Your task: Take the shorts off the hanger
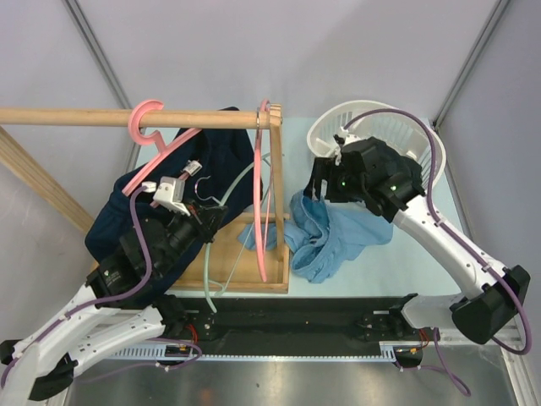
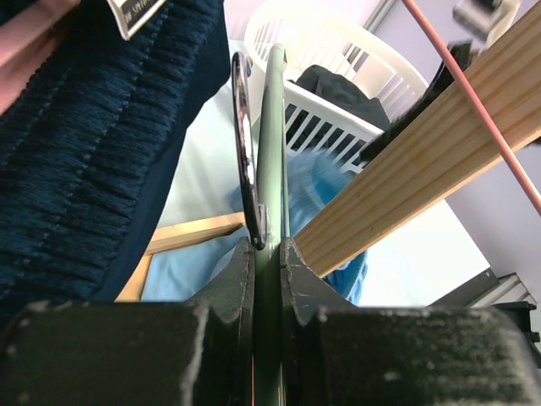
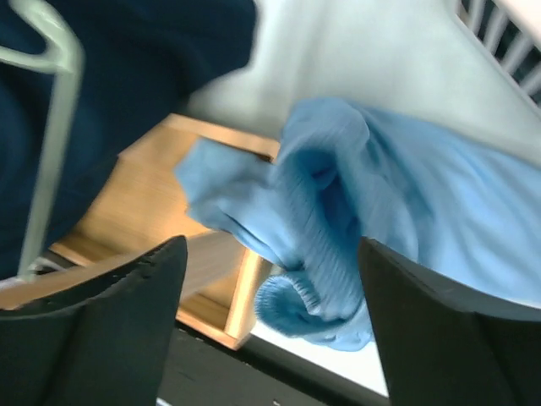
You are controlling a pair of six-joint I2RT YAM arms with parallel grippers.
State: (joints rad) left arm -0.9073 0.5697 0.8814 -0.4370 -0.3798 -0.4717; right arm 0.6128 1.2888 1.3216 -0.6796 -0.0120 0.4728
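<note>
1. left gripper [image 2: 269, 254]: we see its jaws clenched on the thin rod of the pale green hanger [image 2: 275, 152], which rises straight up between the fingers.
2. navy shorts [image 2: 101, 169]: these hang below the wooden rail [image 1: 76, 117] and fill the left of the left wrist view, just beside the gripped hanger (we cannot tell which hanger carries them).
3. right gripper [image 3: 270, 254]: its jaws are spread wide, grasping nothing. It hangs above the light blue shorts [image 3: 338, 186], and we cannot tell whether it touches them.
4. light blue shorts: they lie crumpled on the table [image 1: 406, 262], off any hanger. One edge laps over the corner of the rack's wooden base [image 1: 254, 283].
5. pink hanger [image 1: 145, 123]: hooked over the rail, with its arm running down into the navy cloth.
6. second pink hanger [image 1: 264, 211]: seen edge-on, it hangs at the rail's right end.
7. white basket [image 1: 365, 105]: it stands behind the right gripper, with dark cloth inside.
</note>
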